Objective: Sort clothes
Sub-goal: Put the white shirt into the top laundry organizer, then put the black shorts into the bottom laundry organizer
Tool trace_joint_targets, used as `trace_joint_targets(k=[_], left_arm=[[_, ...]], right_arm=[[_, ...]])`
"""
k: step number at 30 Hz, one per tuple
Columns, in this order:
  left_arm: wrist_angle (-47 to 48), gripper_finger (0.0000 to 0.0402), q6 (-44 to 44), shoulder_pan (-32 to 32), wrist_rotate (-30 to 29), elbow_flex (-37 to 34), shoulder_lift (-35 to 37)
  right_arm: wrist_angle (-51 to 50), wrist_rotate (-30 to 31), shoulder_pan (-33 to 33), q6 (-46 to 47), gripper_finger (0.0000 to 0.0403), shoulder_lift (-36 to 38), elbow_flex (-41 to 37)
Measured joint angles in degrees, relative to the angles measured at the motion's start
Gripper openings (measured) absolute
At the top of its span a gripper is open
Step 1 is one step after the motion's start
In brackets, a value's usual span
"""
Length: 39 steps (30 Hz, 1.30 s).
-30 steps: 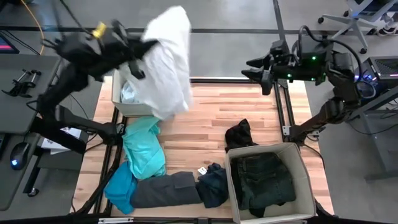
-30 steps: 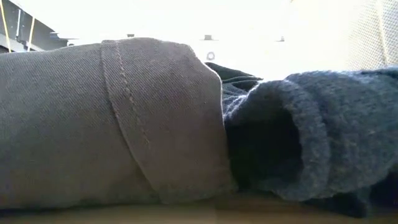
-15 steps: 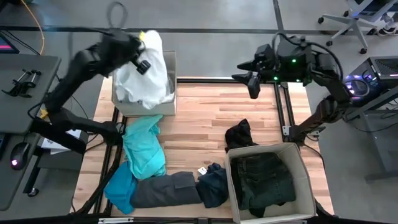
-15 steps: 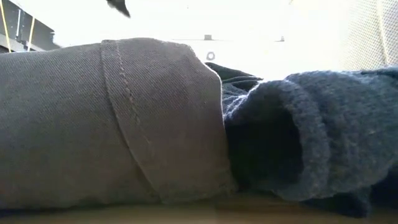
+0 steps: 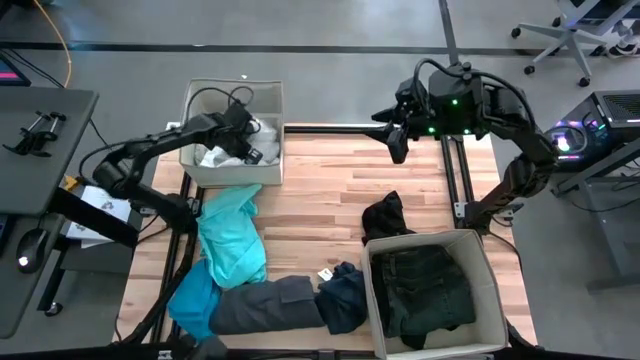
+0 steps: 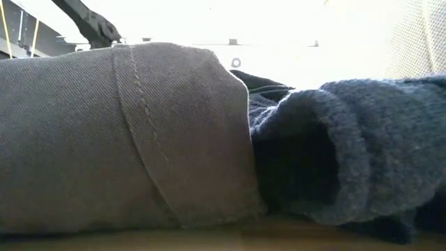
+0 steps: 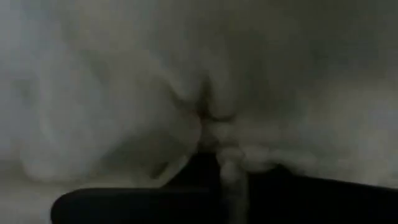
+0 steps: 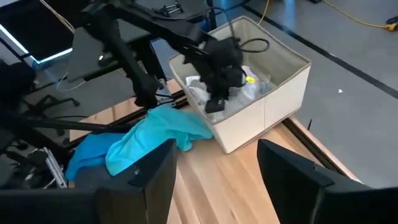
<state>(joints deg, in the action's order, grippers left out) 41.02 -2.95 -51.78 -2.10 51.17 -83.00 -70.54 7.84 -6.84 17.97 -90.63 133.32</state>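
Clothes half sorted: I kept my left gripper (image 5: pixel 243 143) clamped on a white garment (image 5: pixel 213 155) inside the far bin (image 5: pixel 268 98); right gripper (image 5: pixel 397 135) hovered open; turquoise (image 5: pixel 228 240), grey (image 5: pixel 265 303) and black (image 5: pixel 385 215) pieces remained on the table (image 5: pixel 320 190).

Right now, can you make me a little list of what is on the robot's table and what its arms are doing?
left tool: shut, down inside the far bin, among the white clothes
right tool: open, holding nothing, above the table's far edge
near bin: holds dark clothes
turquoise clothes: on the table beside the far bin
grey trousers: at the near edge
navy top: beside the trousers
black garment: behind the near bin
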Motion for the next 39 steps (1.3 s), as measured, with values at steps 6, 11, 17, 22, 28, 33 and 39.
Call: trace_joint_targets(k=[6,11,17,22,28,33,39], left_arm=[[1.50,0.0021,-2.84,-5.07,3.47,2.69,-3.45],[7.29,0.0076,-2.53,-6.01,3.55,12.33,-0.58],[24.05,0.0133,-3.92,-6.01,3.21,26.07,1.53],[28.85,0.0154,-6.90,-3.89,3.78,29.38,4.71],[24.76,0.0156,-8.14,3.65,4.17,25.77,12.47],[16.58,0.0156,-11.80,12.40,4.27,21.04,19.02],[8.90,0.0156,-14.75,20.90,4.46,15.39,23.21]], right_arm=[[0.02,-0.04,2.30,0.11,0.0210,-0.60,0.00],[-0.07,0.19,3.89,0.72,0.0210,-0.63,0.00],[-7.25,3.30,4.23,5.27,0.0210,-1.13,0.04],[-19.61,4.39,2.93,9.53,0.0211,-4.15,-3.04],[-14.05,-3.51,-1.03,13.37,0.0211,-4.69,-24.54],[-5.06,-13.98,-5.54,16.82,0.0223,-4.81,-46.70],[12.14,-19.51,-9.30,27.80,0.0264,-4.74,-66.67]])
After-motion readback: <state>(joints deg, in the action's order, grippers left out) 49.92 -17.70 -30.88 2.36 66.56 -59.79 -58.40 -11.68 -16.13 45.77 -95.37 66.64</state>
